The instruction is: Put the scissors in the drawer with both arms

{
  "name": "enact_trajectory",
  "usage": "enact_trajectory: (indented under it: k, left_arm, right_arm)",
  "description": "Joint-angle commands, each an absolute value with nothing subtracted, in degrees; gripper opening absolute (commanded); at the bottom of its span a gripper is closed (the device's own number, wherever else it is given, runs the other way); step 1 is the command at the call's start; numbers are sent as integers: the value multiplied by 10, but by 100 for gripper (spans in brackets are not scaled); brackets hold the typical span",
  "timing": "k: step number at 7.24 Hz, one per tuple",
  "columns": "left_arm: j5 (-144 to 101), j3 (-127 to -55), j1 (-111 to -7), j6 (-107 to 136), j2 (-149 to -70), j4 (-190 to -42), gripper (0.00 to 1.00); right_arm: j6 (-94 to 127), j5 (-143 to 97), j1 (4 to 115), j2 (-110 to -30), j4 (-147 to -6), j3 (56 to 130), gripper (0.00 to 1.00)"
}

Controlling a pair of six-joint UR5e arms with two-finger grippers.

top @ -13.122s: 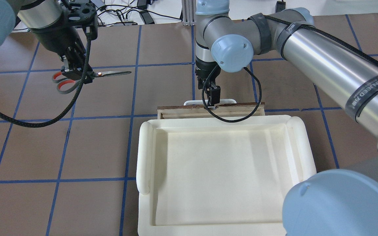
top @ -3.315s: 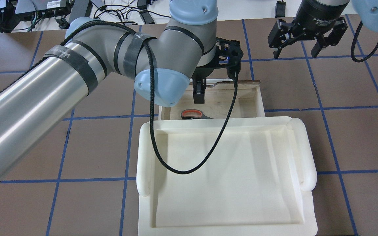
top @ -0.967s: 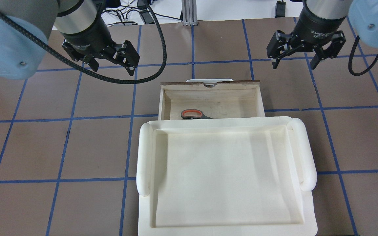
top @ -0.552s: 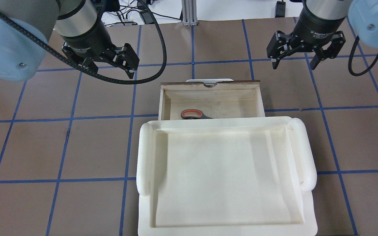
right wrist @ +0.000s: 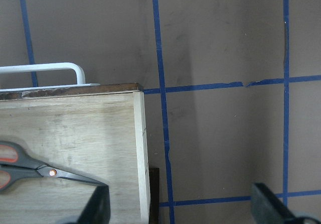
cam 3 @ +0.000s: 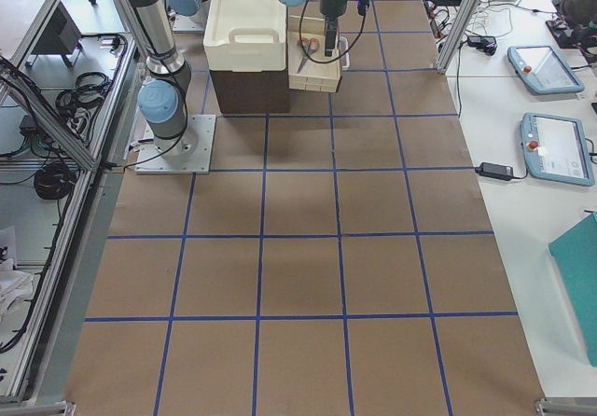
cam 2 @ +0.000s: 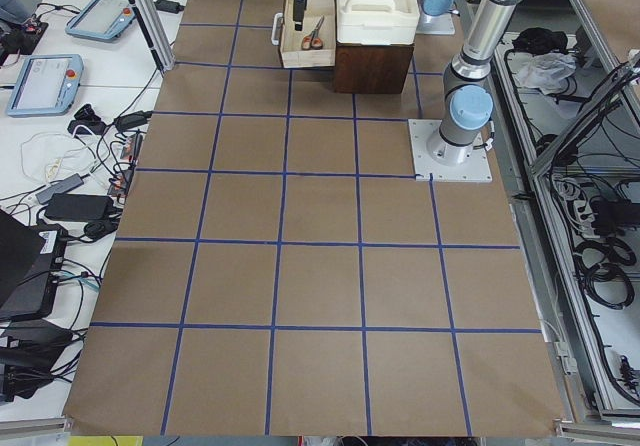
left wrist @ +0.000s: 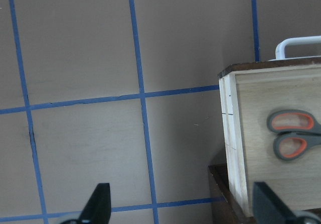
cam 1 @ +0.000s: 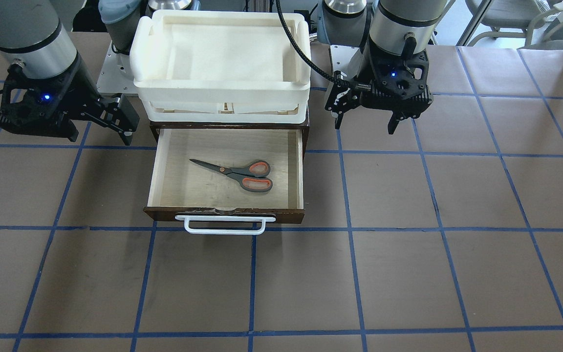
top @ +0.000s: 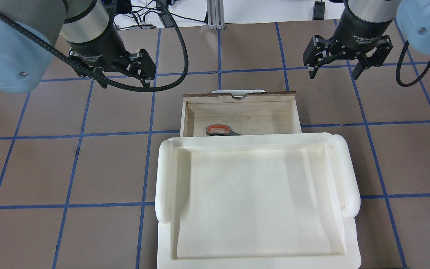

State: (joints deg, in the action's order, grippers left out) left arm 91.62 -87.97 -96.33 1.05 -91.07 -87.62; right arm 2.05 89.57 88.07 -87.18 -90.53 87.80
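Scissors [cam 1: 240,174]: flat on the floor of the drawer [cam 1: 295,171], handles toward my left, blades toward my right and angled slightly back toward me. They touch no wall. The drawer stands pulled out from under the tray [cam 1: 220,88], with its handle [cam 1: 225,225] on the far side.

Left gripper [cam 1: 365,126]: spread wide, empty, hovering just left of the drawer. Right gripper [cam 1: 97,132]: likewise spread and empty, just right of it.

Finding: placement looks complete; only closing, if wanted, remains.

Risks, as I judge them:
- A push on one end of the front would skew the drawer and jam it.
- A hard shove would slide the loose scissors.
- Either open finger swinging inward low could strike a side wall or nudge the tray.
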Motion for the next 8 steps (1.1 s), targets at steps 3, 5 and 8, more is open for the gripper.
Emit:
enact_trajectory:
  k: [3,5,8]
  left_arm:
    - [934,-868,-953,2,-908,-885,100]
    - [909,-865,-934,-1,-906,-885,100]
    - [909,-869,-939,1,-908,-887,100]
  right_arm:
    - [20,897,880,-871,-905,878,100]
    - [20,896,881,-871,-905,878,100]
    - [20,897,880,-871,-905,878,100]
